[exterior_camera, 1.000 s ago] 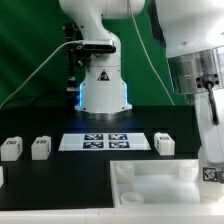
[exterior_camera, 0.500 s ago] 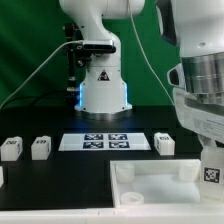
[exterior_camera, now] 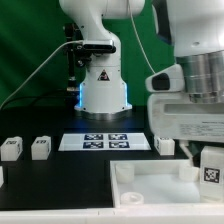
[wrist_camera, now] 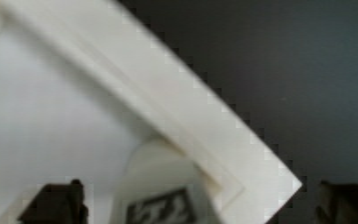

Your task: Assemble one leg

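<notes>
Exterior view: the leg [exterior_camera: 210, 168] stands upright at the panel's [exterior_camera: 150, 182] end, on the exterior view's right. Wrist view: the tool [wrist_camera: 202, 205] is spread wide, straddling the leg off-centre. Clenching so could tip or twist it against the panel.

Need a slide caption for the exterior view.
Panda gripper open above a tagged leg at the white panel corner.

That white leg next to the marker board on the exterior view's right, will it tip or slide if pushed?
The leg looks like rigid plastic, so probably stiff and light. It is a squat, flat-sided block on the black table, so a low push would likely slide it, not tip or roll it. Its smooth faces might slip in a grasp.
</notes>
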{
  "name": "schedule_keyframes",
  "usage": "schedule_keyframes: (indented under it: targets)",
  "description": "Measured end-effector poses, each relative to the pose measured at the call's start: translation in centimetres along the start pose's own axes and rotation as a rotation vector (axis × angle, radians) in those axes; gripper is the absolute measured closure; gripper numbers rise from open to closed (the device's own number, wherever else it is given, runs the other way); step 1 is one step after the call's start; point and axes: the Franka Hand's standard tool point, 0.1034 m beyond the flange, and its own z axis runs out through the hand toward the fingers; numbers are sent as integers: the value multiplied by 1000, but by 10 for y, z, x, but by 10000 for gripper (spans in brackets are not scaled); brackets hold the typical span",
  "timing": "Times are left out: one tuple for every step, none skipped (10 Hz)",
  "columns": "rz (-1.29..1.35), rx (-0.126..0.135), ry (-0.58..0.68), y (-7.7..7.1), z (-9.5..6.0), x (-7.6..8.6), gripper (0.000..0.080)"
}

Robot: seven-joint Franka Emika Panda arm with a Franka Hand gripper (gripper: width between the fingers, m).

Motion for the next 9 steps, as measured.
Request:
schedule_keyframes:
  targets:
    - [-105, -11, 7, 3, 0, 4, 150]
    - [-168, -15, 6, 4, 1, 3, 150]
    - [-127, -11, 5, 3, 1, 3, 150]
    - [-114, -11, 4, 3, 1, 3, 252]
    - [-110, -11, 4, 3, 1, 3, 389]
    - [-37, -9, 4, 3, 2, 3, 389]
    - [92, -7, 4, 3, 2, 3, 506]
    - [176, -7, 4, 3, 2, 3, 506]
    - [235, -6, 4, 3, 2, 3, 506]
